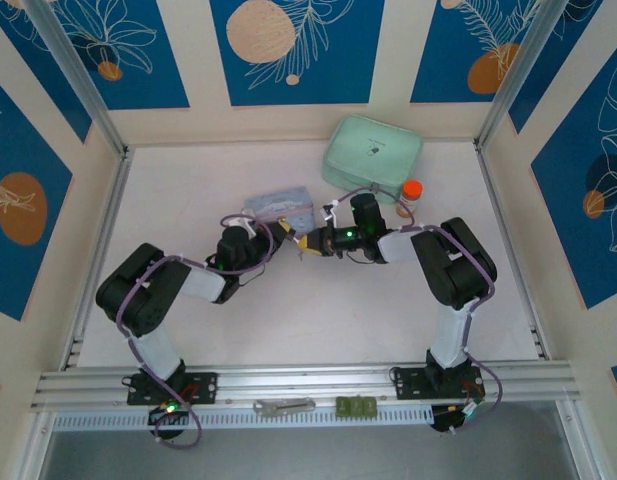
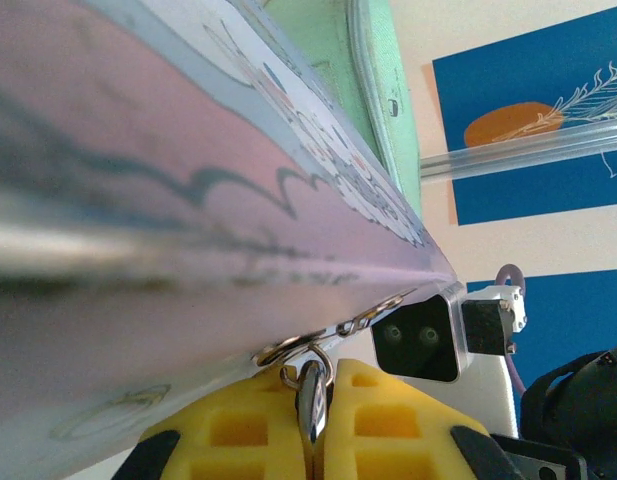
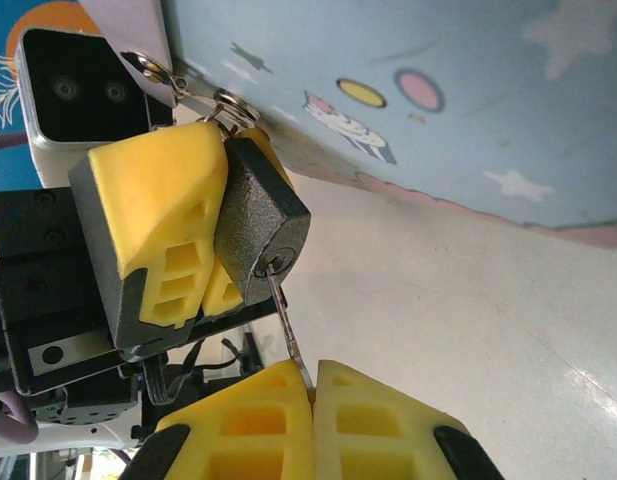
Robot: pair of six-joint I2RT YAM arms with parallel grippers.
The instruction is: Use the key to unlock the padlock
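Observation:
The padlock [image 3: 256, 220] is small with a dark grey body, and hangs by its shackle from wire rings under the pale blue tin [image 3: 438, 100]. My left gripper [image 2: 321, 372] is shut on the padlock, its yellow fingers [image 3: 153, 220] on both sides of the shiny shackle [image 2: 310, 405], which shows between the pads. My right gripper [image 3: 314, 368] is shut on the thin silvery key [image 3: 285, 320], whose tip sits in the keyhole on the padlock's underside. Seen from above, both grippers [image 1: 303, 243] meet mid-table, just in front of the tin [image 1: 280, 207].
A mint green case [image 1: 371, 152] lies at the back, with an orange-capped bottle [image 1: 412, 190] beside it near the right arm. A silver wrench-like tool [image 1: 284, 406] and a green block [image 1: 355, 406] rest on the front rail.

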